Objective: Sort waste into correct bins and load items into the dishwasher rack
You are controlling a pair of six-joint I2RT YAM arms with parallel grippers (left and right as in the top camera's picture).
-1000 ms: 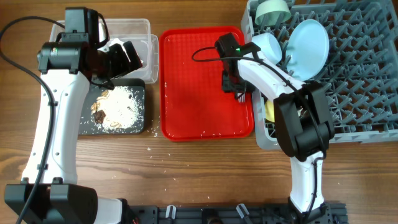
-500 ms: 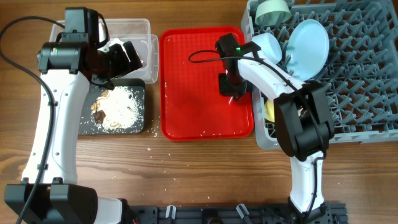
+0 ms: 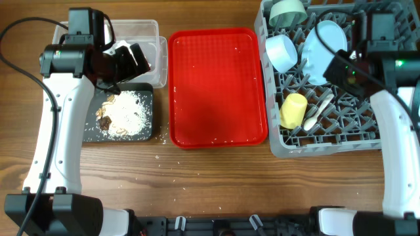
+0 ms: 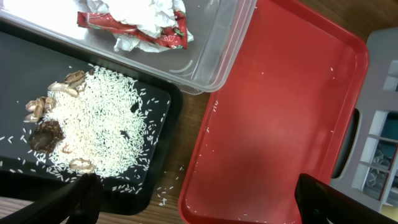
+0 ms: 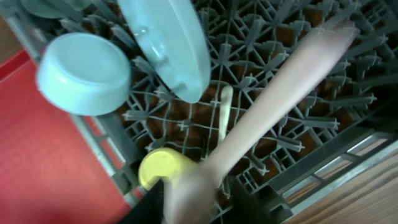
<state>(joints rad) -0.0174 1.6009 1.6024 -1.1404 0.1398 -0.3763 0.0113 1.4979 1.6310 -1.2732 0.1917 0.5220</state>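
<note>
My left gripper point(image 4: 199, 202) is open and empty, above the gap between the black tray point(image 4: 155, 180) and the red tray; overhead it is at the clear tub point(image 3: 131, 59). The tub point(image 4: 211, 56) holds the red-and-white wrapper point(image 4: 143, 25). The black tray holds rice point(image 4: 99, 130) and brown scraps point(image 4: 46, 134). My right gripper point(image 5: 205, 208) is letting go of a blurred white utensil point(image 5: 280, 106), spoon or fork I cannot tell, above the grey rack point(image 3: 394, 131). In the rack are the blue plate point(image 3: 325, 42), blue bowl point(image 3: 282, 51), green bowl point(image 3: 287, 10), yellow cup point(image 3: 293, 110) and another white utensil point(image 3: 315, 113).
The flat red serving tray point(image 3: 216, 85) lies between the bins and the rack, with a few rice grains on it. Loose grains lie on the wooden table point(image 3: 157, 157) by the black tray. The right arm point(image 3: 387, 118) runs along the rack's right side.
My right arm has swung from the right edge of the red tray to the right, over the rack, with the white utensil. The left arm has not moved.
</note>
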